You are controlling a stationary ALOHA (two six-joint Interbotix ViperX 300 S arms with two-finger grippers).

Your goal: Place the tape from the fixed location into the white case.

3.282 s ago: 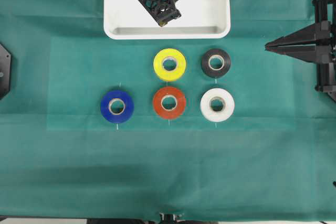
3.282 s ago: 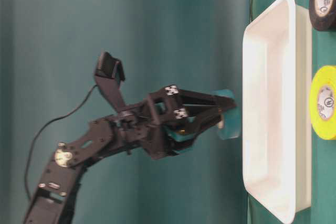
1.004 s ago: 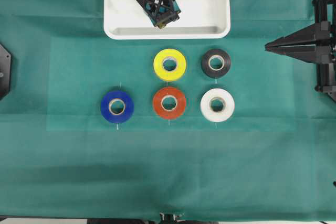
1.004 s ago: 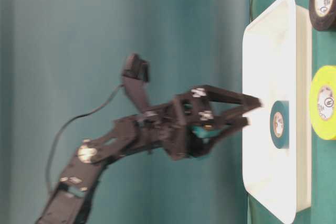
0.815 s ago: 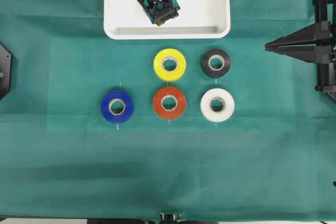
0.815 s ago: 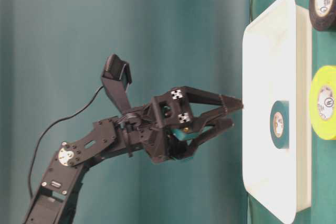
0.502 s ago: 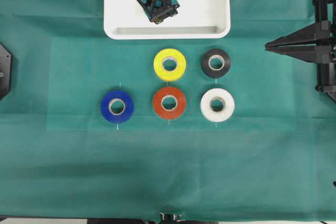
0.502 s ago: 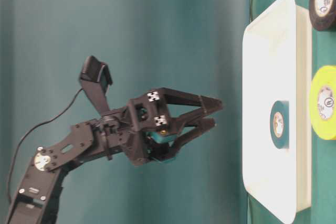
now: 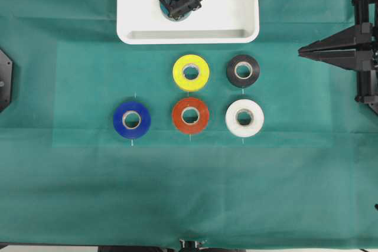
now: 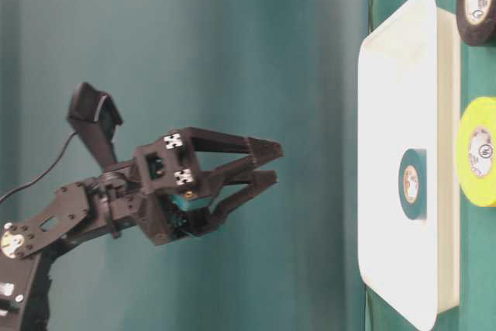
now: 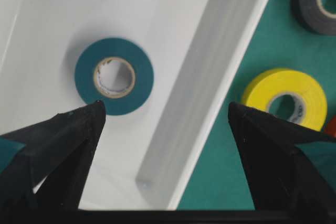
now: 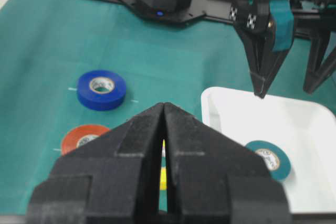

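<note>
The teal tape (image 11: pixel 140 80) lies flat inside the white case (image 11: pixel 210 103), near its front wall. My left gripper (image 11: pixel 165 107) hangs open high above it, fingers spread wide with nothing between them. From table level the tape (image 10: pixel 413 205) rests on the case floor (image 10: pixel 403 52), and the left gripper (image 10: pixel 275 162) is well clear of it. In the overhead view that gripper (image 9: pixel 179 10) covers most of the tape. My right gripper (image 9: pixel 300 53) stays shut at the right edge of the cloth, holding nothing.
Five other rolls lie in front of the case (image 9: pixel 188 36): yellow (image 9: pixel 180 72), black (image 9: pixel 231 71), royal blue (image 9: pixel 120 120), red (image 9: pixel 179 115) and white (image 9: pixel 233 118). Bare green cloth stretches below them.
The left gripper held the tape over the case, let it go there, and has since risen steadily away with its jaws open. The tape and the right arm have stayed still.
</note>
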